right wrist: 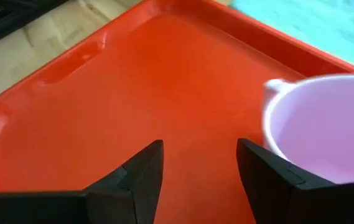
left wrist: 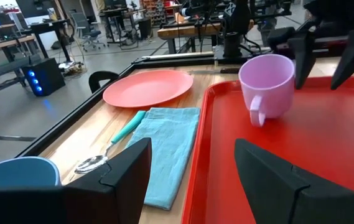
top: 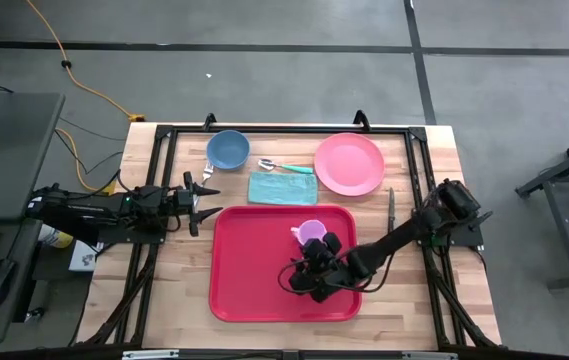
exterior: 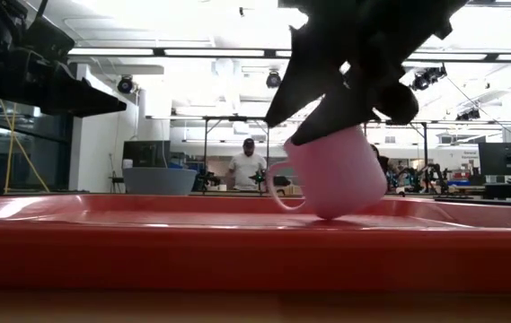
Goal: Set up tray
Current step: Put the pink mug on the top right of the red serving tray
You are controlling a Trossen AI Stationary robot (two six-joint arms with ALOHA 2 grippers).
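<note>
the red tray (top: 254, 270) holds a tilted pink mug (top: 311, 232); the right gripper (top: 314, 272) hovers beside it, fingers partly open.

Around my table the grey floor (top: 294, 25) fills the frame's top, an orange cable (top: 74, 70) crossing upper left. In the low view, bright ceiling lights (exterior: 192, 52) run overhead; a person (exterior: 249, 166) stands mid-frame among workbenches.

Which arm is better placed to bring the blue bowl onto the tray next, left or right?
Probably left. The left gripper hangs open by the tray's left edge, near the blue bowl. The right gripper is over the tray beside the pink mug, farther away.
</note>
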